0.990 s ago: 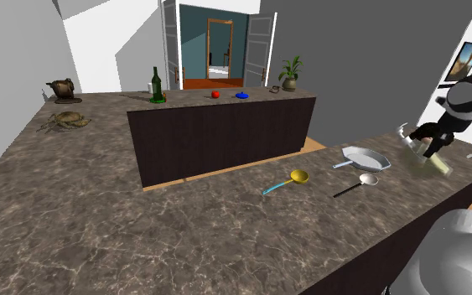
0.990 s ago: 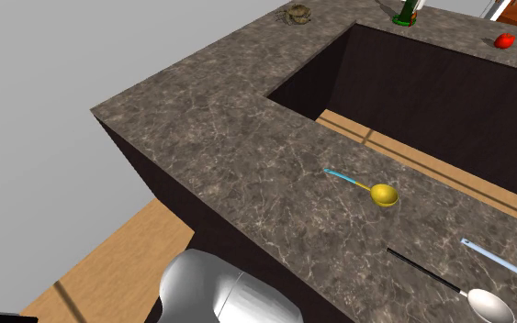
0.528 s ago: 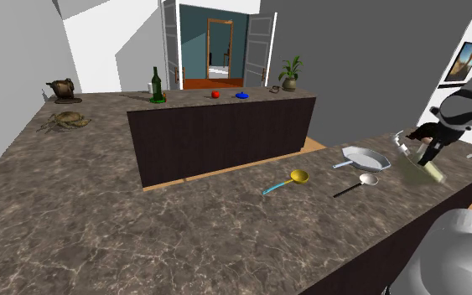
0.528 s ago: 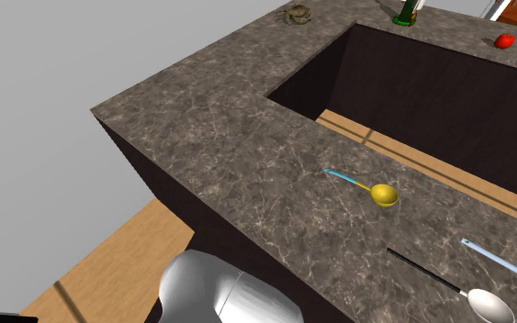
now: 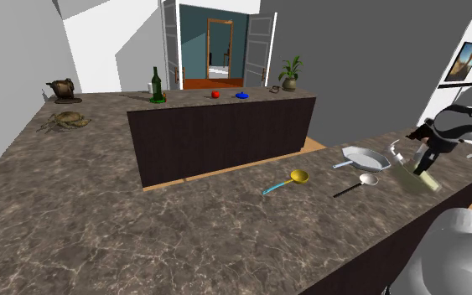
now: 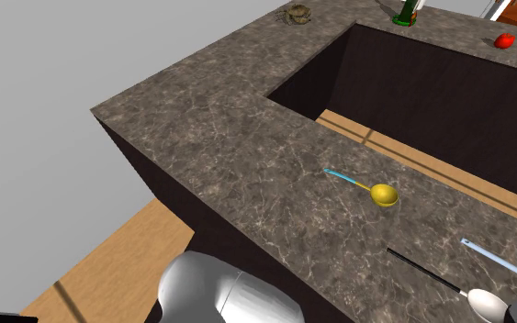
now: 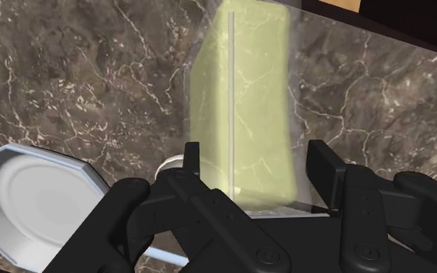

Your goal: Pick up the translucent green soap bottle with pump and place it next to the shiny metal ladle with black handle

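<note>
A pale translucent green soap bottle (image 5: pixel 419 178) with a grey pump (image 5: pixel 396 151) hangs tilted just over the marble counter, and my black gripper (image 5: pixel 424 157) is shut on it. In the wrist view the bottle (image 7: pixel 244 108) runs out ahead between the two fingers (image 7: pixel 192 167), which clasp its sides; my gripper (image 7: pixel 257 177) sits over the veined counter. The metal ladle with a thin black handle (image 5: pixel 358 184) lies on the counter just to the shoulder view's left of the bottle. The same ladle (image 6: pixel 444 283) lies near the second exterior view's lower right.
A grey octagonal pan (image 5: pixel 364 156) lies just behind the ladle, close to the bottle (image 7: pixel 30 186). A yellow ladle with a blue handle (image 5: pixel 291 179) lies further left. The counter (image 5: pixel 184 226) wraps around a dark recess; a green wine bottle (image 5: pixel 156 87) stands far off.
My gripper has carried the bottle down and slightly towards the shoulder view's left, closer to the counter and the black-handled ladle. The ladles and pan have not moved.
</note>
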Controlling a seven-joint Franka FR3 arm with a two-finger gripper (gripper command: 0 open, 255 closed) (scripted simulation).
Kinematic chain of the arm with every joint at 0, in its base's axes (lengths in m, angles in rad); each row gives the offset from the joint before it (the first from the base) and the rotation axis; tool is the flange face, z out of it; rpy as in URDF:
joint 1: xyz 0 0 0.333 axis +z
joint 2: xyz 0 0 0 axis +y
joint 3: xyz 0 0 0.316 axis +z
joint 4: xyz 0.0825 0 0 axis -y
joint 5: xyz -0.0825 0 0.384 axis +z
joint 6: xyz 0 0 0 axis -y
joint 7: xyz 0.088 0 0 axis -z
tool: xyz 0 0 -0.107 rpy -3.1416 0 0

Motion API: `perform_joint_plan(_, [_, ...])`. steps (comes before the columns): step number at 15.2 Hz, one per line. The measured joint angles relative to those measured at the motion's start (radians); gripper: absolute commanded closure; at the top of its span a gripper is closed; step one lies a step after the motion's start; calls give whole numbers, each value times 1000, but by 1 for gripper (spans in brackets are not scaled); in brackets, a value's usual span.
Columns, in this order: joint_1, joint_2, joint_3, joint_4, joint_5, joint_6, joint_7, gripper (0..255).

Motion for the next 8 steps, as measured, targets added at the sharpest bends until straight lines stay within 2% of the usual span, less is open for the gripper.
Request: perform_joint_plan(8, [59,35,-106,-54,-30,111,14,255])
